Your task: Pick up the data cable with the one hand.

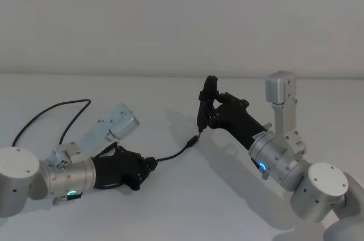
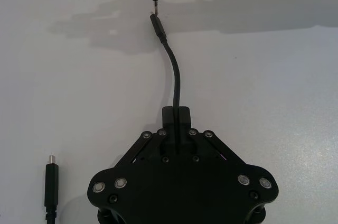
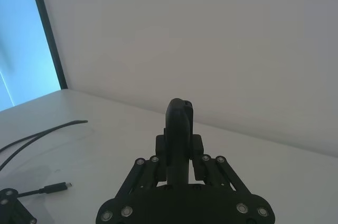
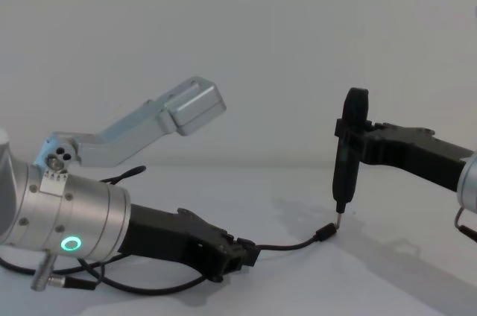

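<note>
The data cable [image 1: 173, 154] is thin and black, and its slack loops away over the white table [image 1: 51, 110]. My left gripper [image 1: 149, 164], black on a silver wrist with a green ring, lies low on the table, shut on the cable [image 2: 176, 76] a short way behind one plug. That plug [image 4: 326, 233] rests on the table just under the metal tip of an upright black pen-like tool [image 4: 349, 156]. My right gripper [image 1: 211, 109] is shut on this tool [image 3: 179, 129]. The cable's other plug [image 2: 51, 176] lies beside the left gripper.
The white table [image 1: 187, 207] runs back to a plain white wall. The left arm's silver link [image 1: 114, 124] rises behind its wrist, and the right arm's silver link [image 1: 281, 99] stands at the right. A blue panel [image 3: 21, 39] shows at the room's side.
</note>
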Action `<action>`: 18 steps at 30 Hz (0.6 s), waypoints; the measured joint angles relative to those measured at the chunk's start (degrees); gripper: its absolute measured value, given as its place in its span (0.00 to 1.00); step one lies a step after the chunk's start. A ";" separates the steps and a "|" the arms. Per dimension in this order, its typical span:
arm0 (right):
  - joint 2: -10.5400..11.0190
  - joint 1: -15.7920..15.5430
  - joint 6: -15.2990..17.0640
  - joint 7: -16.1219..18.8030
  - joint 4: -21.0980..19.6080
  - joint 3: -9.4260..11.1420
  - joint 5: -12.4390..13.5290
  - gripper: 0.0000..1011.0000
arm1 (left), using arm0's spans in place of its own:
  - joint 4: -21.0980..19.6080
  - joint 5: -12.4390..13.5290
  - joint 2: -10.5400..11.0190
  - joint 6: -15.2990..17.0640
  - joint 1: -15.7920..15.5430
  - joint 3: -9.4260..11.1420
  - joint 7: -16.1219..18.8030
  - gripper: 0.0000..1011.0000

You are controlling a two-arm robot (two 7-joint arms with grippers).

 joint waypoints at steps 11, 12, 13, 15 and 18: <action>-0.06 0.15 -0.18 0.09 0.26 -0.05 -0.12 0.27 | 0.00 0.00 0.00 0.00 0.00 0.00 0.00 0.05; -0.06 0.15 -0.19 0.09 0.28 -0.05 -0.13 0.27 | 0.00 0.00 0.00 0.00 0.00 0.00 0.00 0.05; -0.07 0.16 -0.19 0.10 0.29 -0.05 -0.13 0.27 | 0.00 0.00 0.00 0.00 0.00 0.00 0.00 0.05; -0.07 0.16 -0.20 0.10 0.31 -0.05 -0.14 0.27 | 0.00 0.00 0.00 0.00 0.00 0.00 0.00 0.05; -0.09 0.18 -0.21 0.13 0.34 -0.05 -0.16 0.27 | 0.00 0.00 0.00 0.00 0.00 0.00 0.00 0.05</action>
